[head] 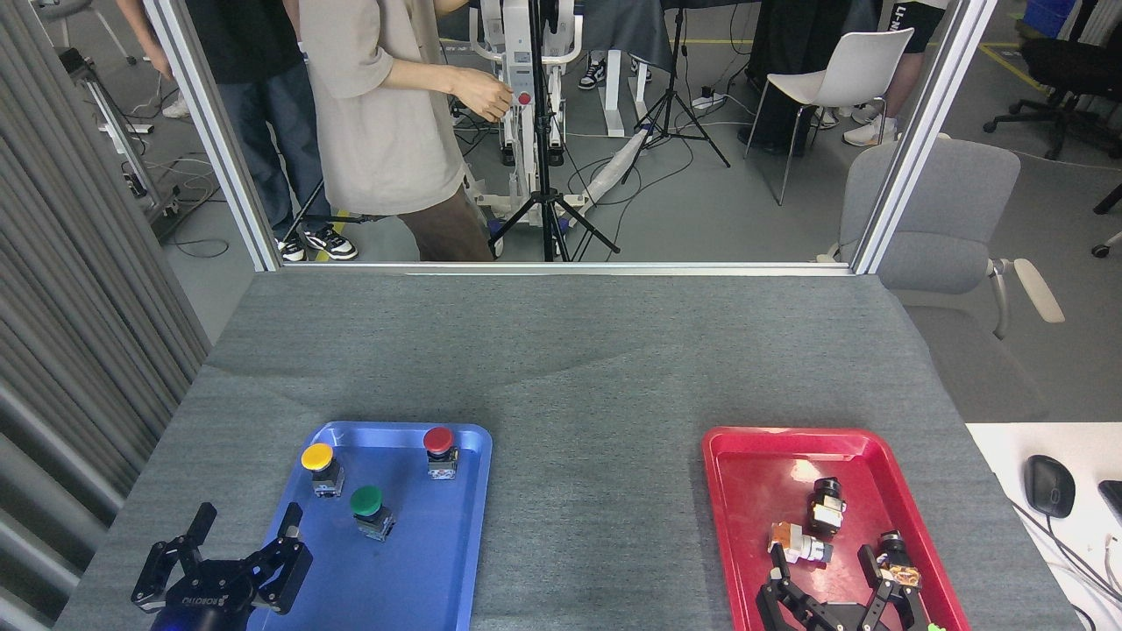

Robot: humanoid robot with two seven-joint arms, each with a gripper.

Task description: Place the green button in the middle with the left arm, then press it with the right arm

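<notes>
Left hand (245, 548) spread, empty, at blue tray (438, 578) corner; step: reaching green button (367, 502); next likely needs advance, clasp, transfer to worktop middle (596, 491).

Green button (367, 502), round domed green cap on small silver-black base, upright, in blue tray (421, 578) w/ yellow & red ones, not yet on grey cloth in middle (596, 508)

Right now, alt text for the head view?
Grey cloth table with a blue tray at left holding upright green, yellow and red buttons, the open left gripper at its near-left corner. The open right gripper sits over small parts in a red tray. A person stands beyond the table.
</notes>
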